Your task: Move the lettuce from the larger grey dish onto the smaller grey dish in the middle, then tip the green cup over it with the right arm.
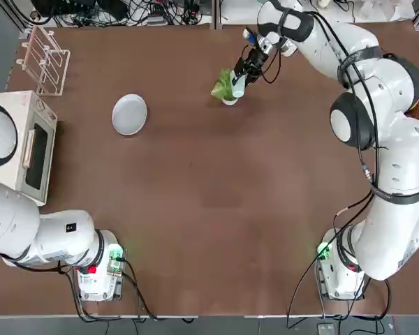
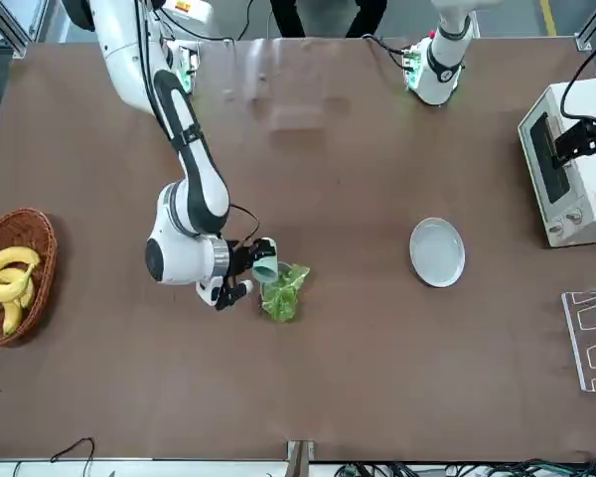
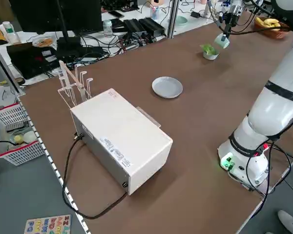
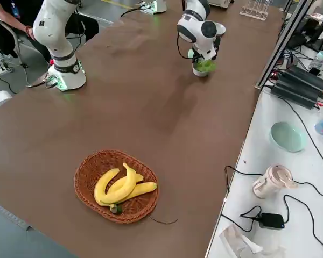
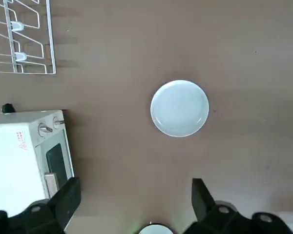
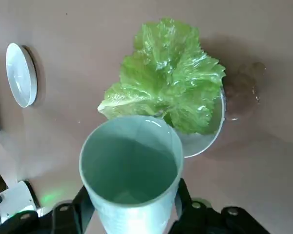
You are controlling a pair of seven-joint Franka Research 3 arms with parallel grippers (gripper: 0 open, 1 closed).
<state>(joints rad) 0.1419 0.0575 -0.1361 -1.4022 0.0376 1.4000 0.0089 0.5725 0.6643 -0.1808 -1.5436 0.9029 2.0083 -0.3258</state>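
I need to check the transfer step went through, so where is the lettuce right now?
The lettuce sits in the smaller grey dish at the far middle of the table in the top view, right of the larger grey dish, under the right gripper's green cup.

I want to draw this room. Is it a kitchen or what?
Probably a robot lab set up like a play kitchen. Two white arms work at a brown table, cables and electronics crowd a side bench, and a toaster oven sits nearby.
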